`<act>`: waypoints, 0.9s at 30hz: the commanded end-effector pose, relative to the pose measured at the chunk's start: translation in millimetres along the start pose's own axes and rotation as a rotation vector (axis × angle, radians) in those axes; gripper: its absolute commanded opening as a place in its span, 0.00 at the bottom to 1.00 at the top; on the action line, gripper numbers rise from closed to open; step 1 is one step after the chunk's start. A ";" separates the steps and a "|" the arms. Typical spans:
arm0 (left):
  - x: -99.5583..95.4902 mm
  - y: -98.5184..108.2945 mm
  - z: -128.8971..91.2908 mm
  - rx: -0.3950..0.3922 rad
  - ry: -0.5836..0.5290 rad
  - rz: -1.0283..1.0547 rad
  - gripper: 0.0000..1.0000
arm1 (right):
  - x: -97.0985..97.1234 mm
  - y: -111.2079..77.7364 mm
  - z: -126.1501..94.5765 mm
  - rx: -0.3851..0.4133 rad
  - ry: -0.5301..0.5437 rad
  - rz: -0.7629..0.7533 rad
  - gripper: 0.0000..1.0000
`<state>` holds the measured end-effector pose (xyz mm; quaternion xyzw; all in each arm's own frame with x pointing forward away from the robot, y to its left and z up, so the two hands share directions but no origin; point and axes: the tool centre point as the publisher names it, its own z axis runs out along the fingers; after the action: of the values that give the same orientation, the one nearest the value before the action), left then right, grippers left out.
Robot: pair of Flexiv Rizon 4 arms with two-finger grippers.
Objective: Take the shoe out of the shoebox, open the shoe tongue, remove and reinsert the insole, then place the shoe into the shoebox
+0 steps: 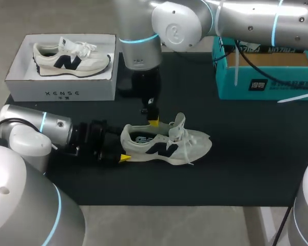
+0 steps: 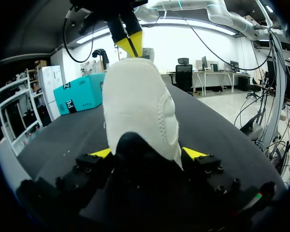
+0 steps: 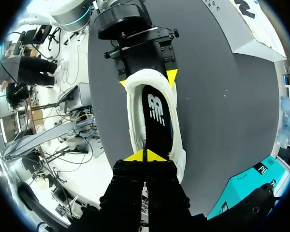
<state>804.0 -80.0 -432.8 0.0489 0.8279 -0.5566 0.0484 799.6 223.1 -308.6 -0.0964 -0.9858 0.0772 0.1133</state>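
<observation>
Shoe (image 1: pixel 167 146): upright on bench (image 1: pixel 236 164), near centre, toe twd R arm's side.
L claw (image 2: pixel 147 153): clamps heel, both sides.
R claw (image 3: pixel 145 156): tips shut above shoe's insole (image 3: pixel 157 121).

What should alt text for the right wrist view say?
The right gripper, tips pinched shut above the black insole, hangs over a white sneaker on the dark table. The left gripper clamps its heel.
</observation>
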 end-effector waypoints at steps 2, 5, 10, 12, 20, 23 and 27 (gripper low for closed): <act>2.3 2.9 3.5 0.000 -0.003 0.001 0.00 | 1.2 -3.8 15.2 -0.028 -0.013 0.015 0.00; 2.3 2.9 3.5 0.000 -0.003 0.001 0.00 | -3.3 -2.9 24.7 -0.041 -0.018 0.008 0.00; 2.3 2.9 3.5 0.000 -0.003 0.001 0.00 | -7.1 -2.4 30.6 -0.028 -0.038 0.023 0.00; 2.3 2.9 3.5 0.000 -0.003 0.001 0.00 | -10.3 -2.3 34.0 -0.023 -0.041 0.033 0.00; 2.3 2.9 3.5 0.000 -0.003 0.001 0.00 | -23.2 0.7 44.0 -0.010 -0.067 0.097 0.00; 2.3 2.9 3.5 0.000 -0.003 0.001 0.00 | -28.9 5.2 45.0 -0.011 -0.089 0.106 0.00; 2.3 2.9 3.5 0.000 -0.003 0.001 0.00 | -37.8 10.1 46.3 -0.012 -0.100 0.108 0.00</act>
<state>804.0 -80.1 -432.8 0.0488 0.8279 -0.5566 0.0485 821.8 214.4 -359.1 -0.1462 -0.9846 0.0774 0.0571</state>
